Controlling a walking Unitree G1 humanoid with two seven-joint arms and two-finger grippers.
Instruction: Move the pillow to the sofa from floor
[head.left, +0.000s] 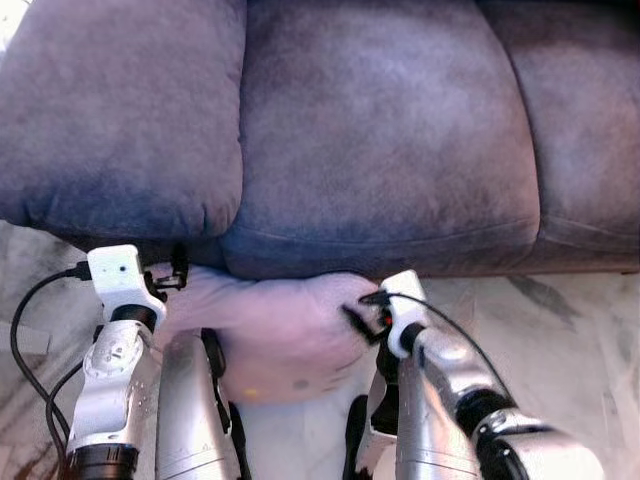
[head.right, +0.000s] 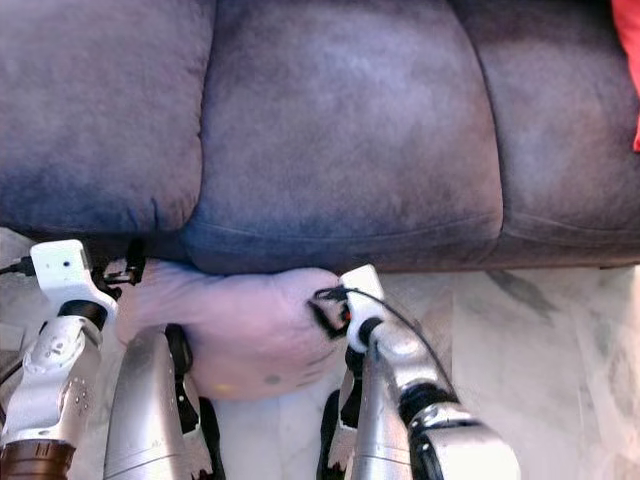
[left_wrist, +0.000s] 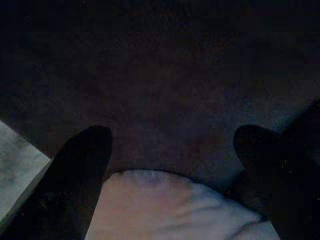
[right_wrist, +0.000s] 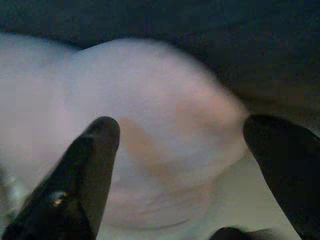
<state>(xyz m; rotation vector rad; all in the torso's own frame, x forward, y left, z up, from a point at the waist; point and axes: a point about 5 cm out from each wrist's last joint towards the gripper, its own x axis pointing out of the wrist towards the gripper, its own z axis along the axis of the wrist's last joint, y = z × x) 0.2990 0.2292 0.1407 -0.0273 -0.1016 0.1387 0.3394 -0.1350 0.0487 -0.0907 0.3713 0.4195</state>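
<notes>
with both tools spread, left tool (head.left: 170, 277) and right tool (head.left: 362, 318) should squeeze the pillow (head.left: 275, 335) evenly, then lift to the sofa (head.left: 380, 140).

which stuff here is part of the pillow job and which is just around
Part of the job:
- pillow, pale, on the floor against the sofa front
- sofa, grey-blue
- left gripper, open at the pillow
- right gripper, open at the pillow

Just around:
- red cushion at the sofa's edge
- marble floor
</notes>
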